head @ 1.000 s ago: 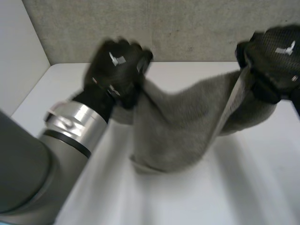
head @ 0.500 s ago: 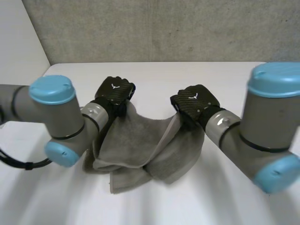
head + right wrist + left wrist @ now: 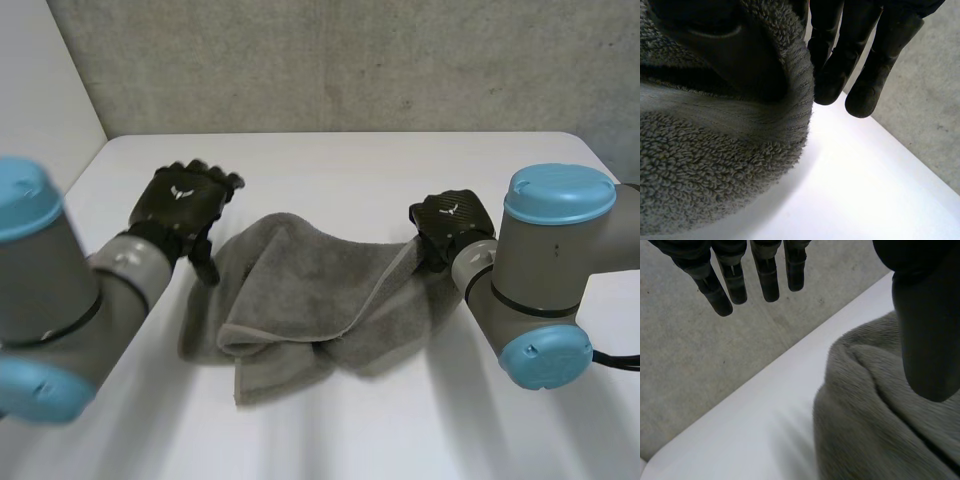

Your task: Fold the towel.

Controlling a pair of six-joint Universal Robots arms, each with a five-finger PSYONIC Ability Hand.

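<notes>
A grey towel point(image 3: 300, 290) lies rumpled and partly doubled over in the middle of the white table point(image 3: 350, 160). My left hand point(image 3: 185, 203) hovers just beyond the towel's left corner, its fingers point(image 3: 740, 280) straight and spread, its thumb point(image 3: 925, 320) above the towel point(image 3: 880, 420) with nothing held. My right hand point(image 3: 452, 225) is at the towel's right edge. There its fingers point(image 3: 860, 55) curl against the towel's hem point(image 3: 795, 85), which wraps over the thumb, so the towel point(image 3: 715, 170) is pinched and its edge lifted.
A grey concrete wall point(image 3: 330, 60) runs along the table's far edge. A pale wall point(image 3: 40, 110) stands at the left. Both grey arms with light-blue caps point(image 3: 555, 195) flank the towel near the front.
My left hand has let go of the towel, opened and moved left. The right hand has moved lower, still pinching the edge. The towel has dropped and spread wider on the table.
</notes>
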